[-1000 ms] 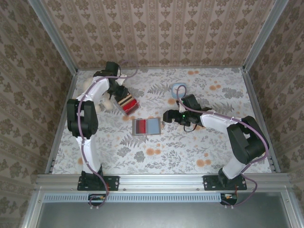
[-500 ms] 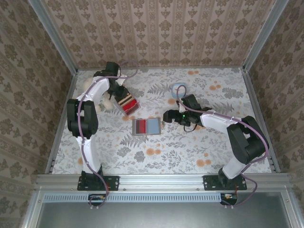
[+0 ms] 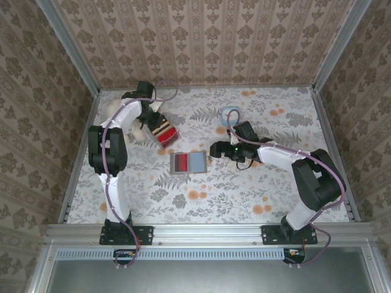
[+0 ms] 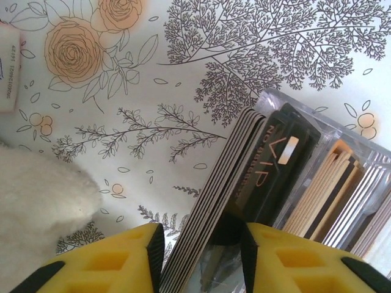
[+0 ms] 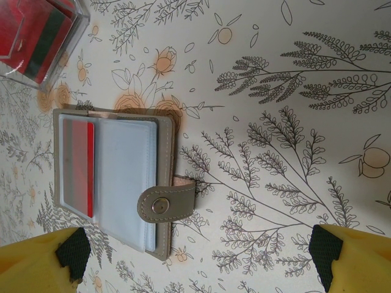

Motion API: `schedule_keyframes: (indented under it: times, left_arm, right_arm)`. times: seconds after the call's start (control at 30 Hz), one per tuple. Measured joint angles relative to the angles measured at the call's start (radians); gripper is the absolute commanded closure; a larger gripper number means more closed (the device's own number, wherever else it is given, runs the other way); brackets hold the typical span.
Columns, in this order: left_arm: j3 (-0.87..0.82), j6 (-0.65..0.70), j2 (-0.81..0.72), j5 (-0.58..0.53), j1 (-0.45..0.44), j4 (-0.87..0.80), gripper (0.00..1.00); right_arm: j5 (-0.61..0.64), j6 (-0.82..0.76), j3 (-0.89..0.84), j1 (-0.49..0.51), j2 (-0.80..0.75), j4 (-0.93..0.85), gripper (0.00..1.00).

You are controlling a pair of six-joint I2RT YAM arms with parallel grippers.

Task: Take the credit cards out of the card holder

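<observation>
Mid-table, card holder (image 3: 188,162) spread open, long axis left-right, snap strap (image 5: 162,206) toward wide-open right gripper (image 3: 214,149); left gripper (image 4: 198,244), grip unclear.

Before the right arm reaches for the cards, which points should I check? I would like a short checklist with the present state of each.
1. Card holder lies open, pockets up: ok.
2. Red card and light blue card visible in the pockets: ok.
3. Right gripper open, nothing in it: ok.
4. Right gripper above a card: not ok; in the top view it is beside the holder's edge.
5. Strap clear of the pockets: not ok; it lies over the light blue side's edge.
6. Left gripper free to steady the holder: cannot tell; it straddles cards in the box.
</observation>
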Motion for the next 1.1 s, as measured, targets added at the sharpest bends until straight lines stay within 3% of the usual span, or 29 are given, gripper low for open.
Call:
schedule_keyframes:
  times: [0.2, 0.7, 0.77, 0.93, 1.1]
  left_arm:
    - [0.000, 0.008, -0.001, -0.023, -0.009, 0.006, 0.71]
    - [0.000, 0.097, -0.006, -0.173, -0.074, 0.007, 0.71]
    - [0.000, 0.103, -0.006, -0.185, -0.079, 0.007, 0.68]
    - [0.000, 0.116, -0.006, -0.198, -0.079, 0.003, 0.49]
    - [0.001, 0.108, -0.007, -0.193, -0.079, 0.002, 0.39]
  right_arm:
    - [0.000, 0.000, 0.000, 0.000, 0.000, 0.000, 0.04]
    - [0.000, 0.000, 0.000, 0.000, 0.000, 0.000, 0.04]
    - [0.000, 0.000, 0.000, 0.000, 0.000, 0.000, 0.04]
    - [0.000, 0.000, 0.000, 0.000, 0.000, 0.000, 0.04]
    - [0.000, 0.000, 0.000, 0.000, 0.000, 0.000, 0.04]
